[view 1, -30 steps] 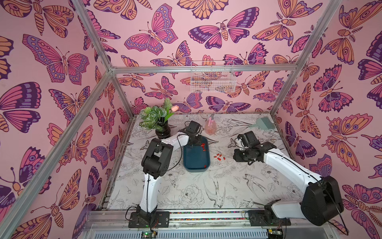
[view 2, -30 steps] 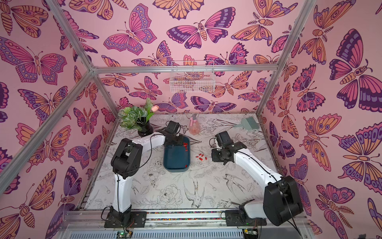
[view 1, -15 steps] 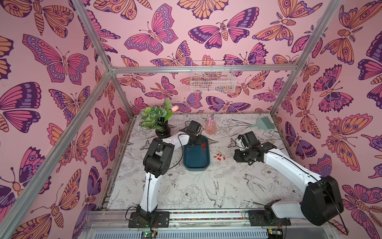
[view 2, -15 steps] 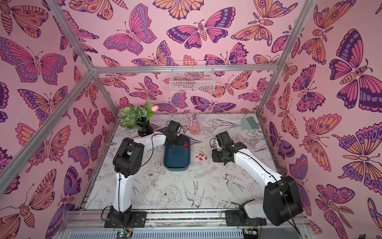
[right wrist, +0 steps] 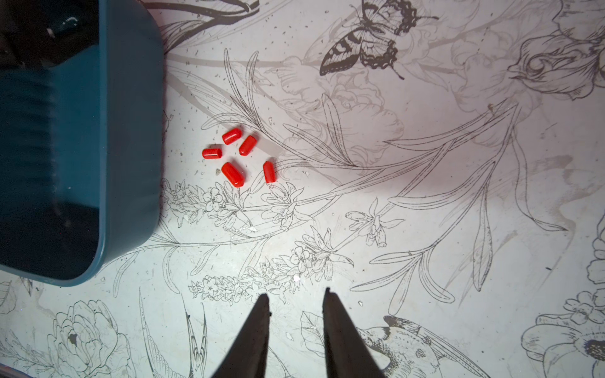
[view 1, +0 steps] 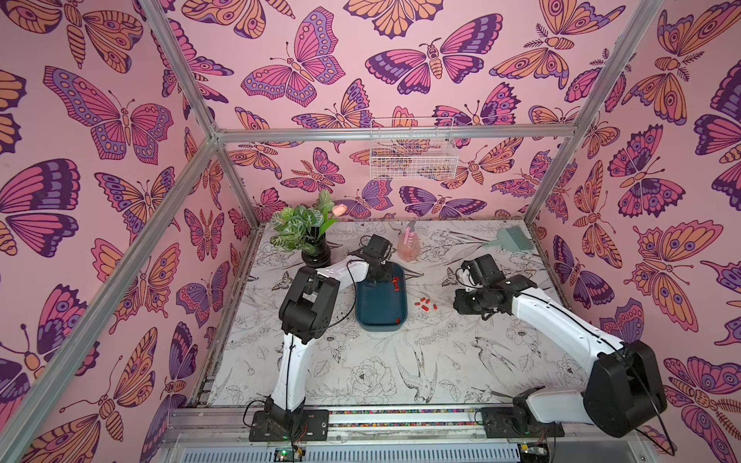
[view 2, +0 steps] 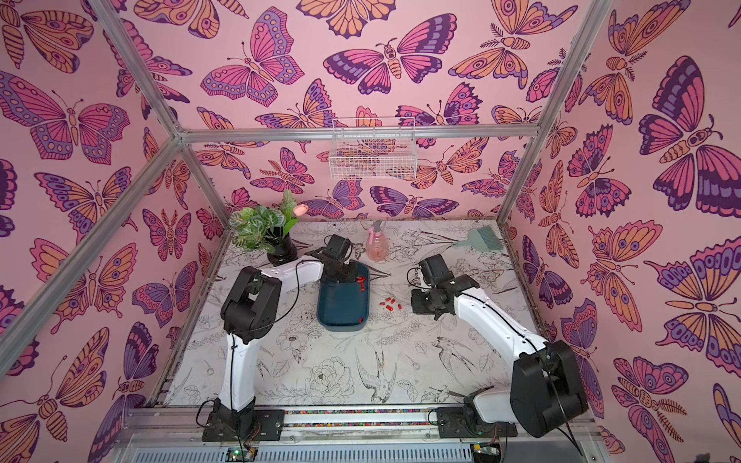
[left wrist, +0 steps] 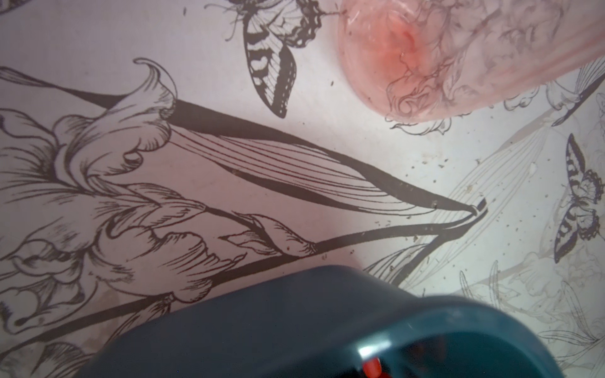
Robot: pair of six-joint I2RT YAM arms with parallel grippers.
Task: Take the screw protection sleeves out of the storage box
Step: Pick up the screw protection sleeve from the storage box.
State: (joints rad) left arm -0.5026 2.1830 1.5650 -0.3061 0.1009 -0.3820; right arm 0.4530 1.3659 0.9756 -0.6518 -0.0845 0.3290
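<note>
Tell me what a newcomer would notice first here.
The loud pink butterfly walls all round the cell. Then five bright red sleeves lying loose on the tabletop, just beside the dark teal storage box, with a few more inside it.

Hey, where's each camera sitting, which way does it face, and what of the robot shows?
Top views: high at the front, looking down on the table; left arm and right arm show whole.
Left wrist: low at the box's far end, facing the bottle; none of the robot shows.
Right wrist: above the table, looking down at five sleeves beside the box; the open right gripper shows.
Shared: all views show the box; the top views and the right wrist share the five sleeves.
</note>
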